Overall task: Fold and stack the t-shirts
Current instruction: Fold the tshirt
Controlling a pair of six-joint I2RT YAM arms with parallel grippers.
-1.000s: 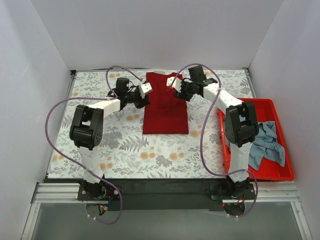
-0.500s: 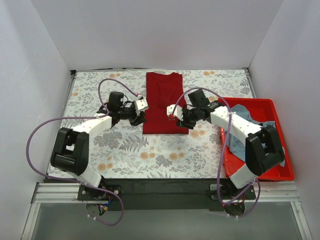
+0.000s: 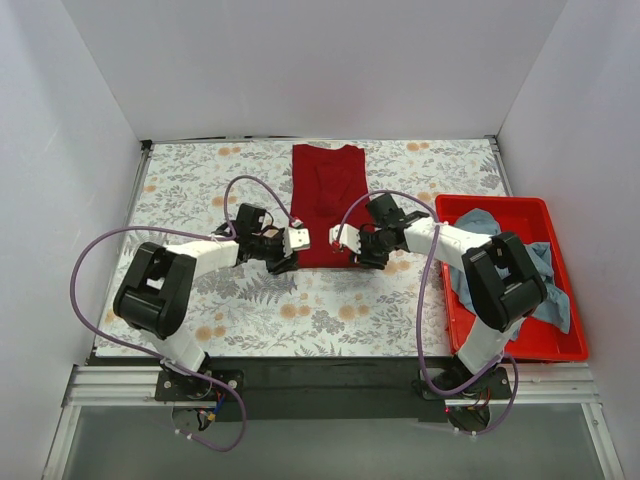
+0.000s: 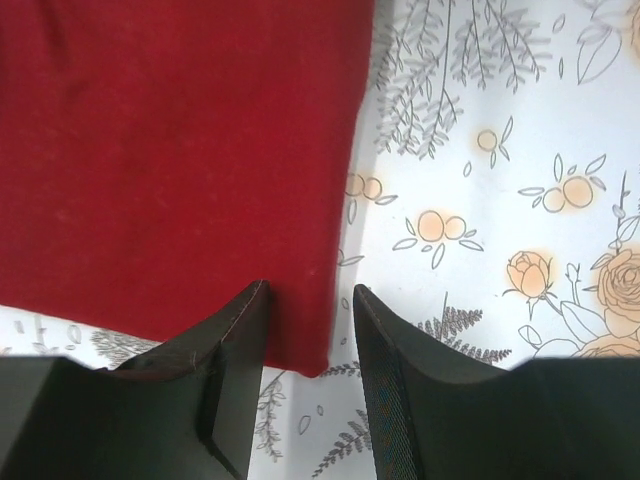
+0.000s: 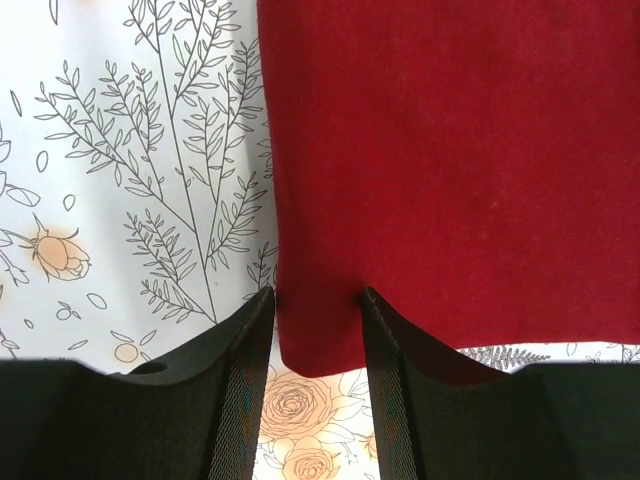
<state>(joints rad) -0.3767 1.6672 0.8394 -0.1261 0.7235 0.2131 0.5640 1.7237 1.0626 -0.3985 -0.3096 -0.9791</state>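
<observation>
The dark red t-shirt (image 3: 328, 200) lies flat as a long narrow strip in the middle of the flowered table. My left gripper (image 3: 285, 262) is low at its near left corner, open, and in the left wrist view that corner (image 4: 310, 360) sits between the jaws of this gripper (image 4: 310, 290). My right gripper (image 3: 366, 256) is at the near right corner, also open. The right wrist view shows its jaws (image 5: 318, 292) straddling the corner of the red cloth (image 5: 460, 150). The grey-blue t-shirt (image 3: 545, 275) lies crumpled in the bin.
A bright red plastic bin (image 3: 560, 345) stands at the right side of the table, beside the right arm. White walls close in the table on the left, back and right. Purple cables loop over both arms.
Both grippers have come from about halfway up the shirt down along its sides to its near corners. The right jaws have narrowed a little.
</observation>
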